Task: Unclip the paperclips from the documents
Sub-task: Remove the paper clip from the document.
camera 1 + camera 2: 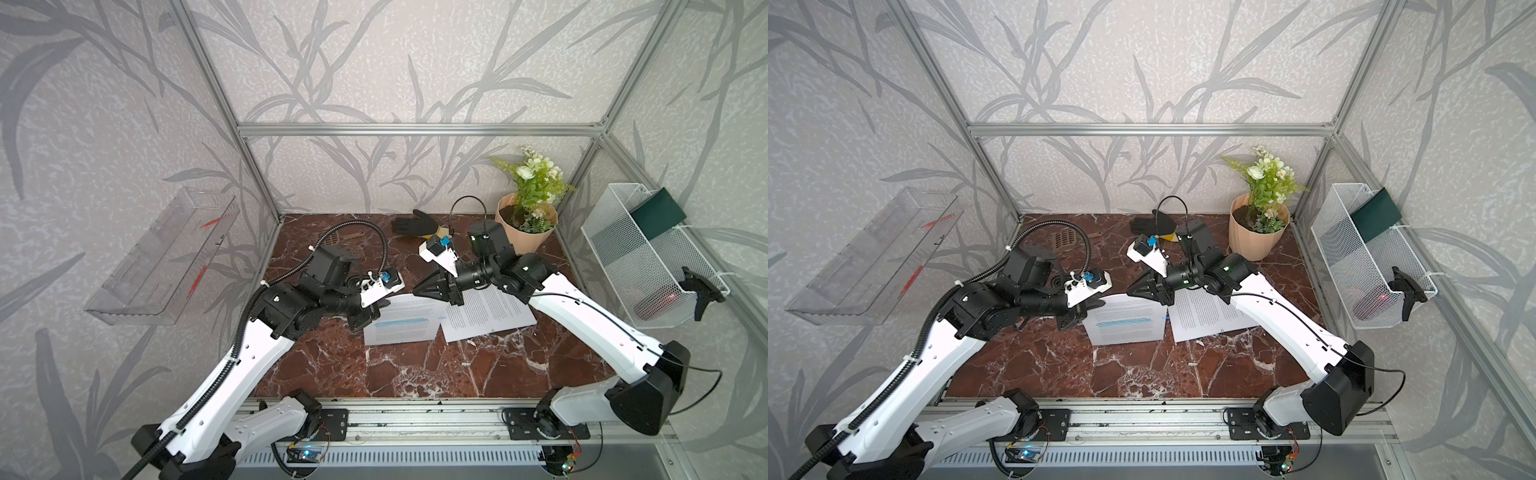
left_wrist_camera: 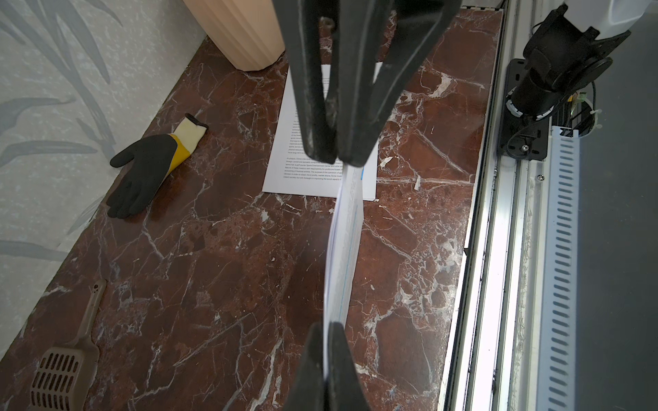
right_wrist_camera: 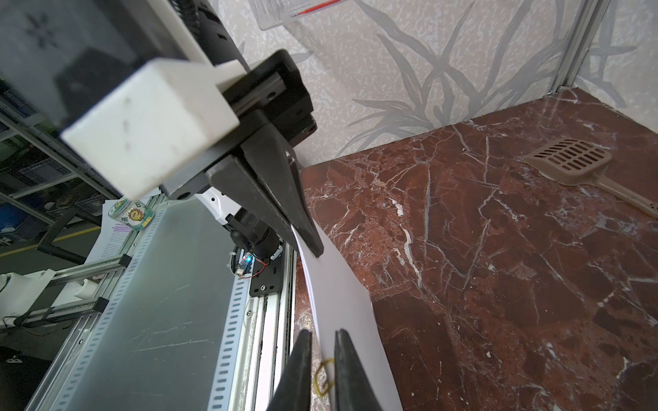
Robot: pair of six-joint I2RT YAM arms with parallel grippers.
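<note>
Red-brown marble counter (image 1: 415, 374), one document lying mid-surface, the other held up beside it. On the highlighted document (image 1: 401, 330) the far edge is lifted, and the sheet shows edge-on in the left wrist view. That raised edge is clamped in the closed left claw (image 2: 327, 331). Further along the same edge sits the right claw (image 3: 322, 336), its fingers (image 3: 302, 366) a narrow gap apart, straddling the sheet and a yellow paperclip (image 3: 323, 377). Whether they pinch the clip: cannot tell. Beside it the second document (image 1: 490, 316) lies flat on the counter, with a paperclip (image 2: 362, 173) on its edge. At the back: glove (image 1: 415, 224), flowerpot (image 1: 525, 226), both well apart from the paper.
</note>
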